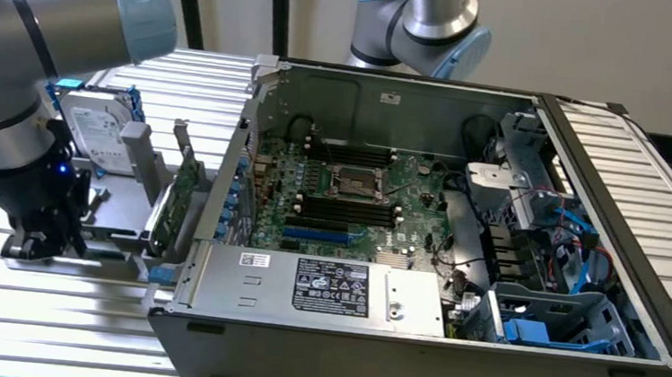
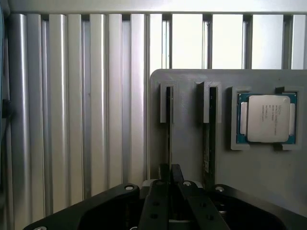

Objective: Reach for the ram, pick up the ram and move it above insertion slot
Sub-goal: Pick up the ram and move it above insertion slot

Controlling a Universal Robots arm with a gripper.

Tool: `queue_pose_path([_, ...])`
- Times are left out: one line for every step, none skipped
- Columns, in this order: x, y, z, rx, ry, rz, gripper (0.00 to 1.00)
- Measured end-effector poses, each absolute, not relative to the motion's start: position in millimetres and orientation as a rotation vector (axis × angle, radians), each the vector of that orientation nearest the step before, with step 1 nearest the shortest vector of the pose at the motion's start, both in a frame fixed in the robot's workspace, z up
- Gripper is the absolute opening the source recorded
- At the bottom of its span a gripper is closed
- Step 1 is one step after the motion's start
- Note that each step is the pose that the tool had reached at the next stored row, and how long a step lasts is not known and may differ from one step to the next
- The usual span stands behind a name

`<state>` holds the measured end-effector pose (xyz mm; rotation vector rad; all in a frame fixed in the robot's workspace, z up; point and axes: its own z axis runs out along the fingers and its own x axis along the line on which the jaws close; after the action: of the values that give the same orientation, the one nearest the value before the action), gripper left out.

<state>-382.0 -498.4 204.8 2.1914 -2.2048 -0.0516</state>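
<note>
Black claw (image 2: 170,171) up close, pinched shut on nothing by the near end of the ram (image 2: 168,115), standing on edge in a gray holder (image 2: 187,124) on the slatted tabletop (image 2: 72,120). Alongside, a second stick (image 2: 209,134) and a processor chip (image 2: 266,118). Arm (image 1: 22,56) bent low at the exterior view's left, beside an open computer case (image 1: 419,357).

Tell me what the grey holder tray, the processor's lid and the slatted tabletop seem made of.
The holder tray looks like matte grey plastic: dull, even, no glints. The processor's lid looks like satin metal: pale silver, faint printed text. The slatted tabletop looks like bare aluminium, though that is a guess: ribbed, silvery, softly streaked reflections.
</note>
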Motion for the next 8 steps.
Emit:
queue_pose_path([-382,-498,206,2.191,-2.205,-0.052,0.13])
queue_pose_path([-382,-498,207,2.191,-2.204,-0.053,0.13])
queue_pose_path([-381,-499,208,2.19,-2.204,-0.054,0.13])
queue_pose_path([-381,-499,210,2.19,-2.204,-0.054,0.13])
queue_pose_path([-381,-499,211,2.19,-2.203,-0.055,0.13])
queue_pose_path([-381,-499,213,2.19,-2.203,-0.055,0.13])
queue_pose_path([-381,-499,215,2.189,-2.203,-0.056,0.13])
queue_pose_path([-381,-499,217,2.189,-2.203,-0.057,0.13])
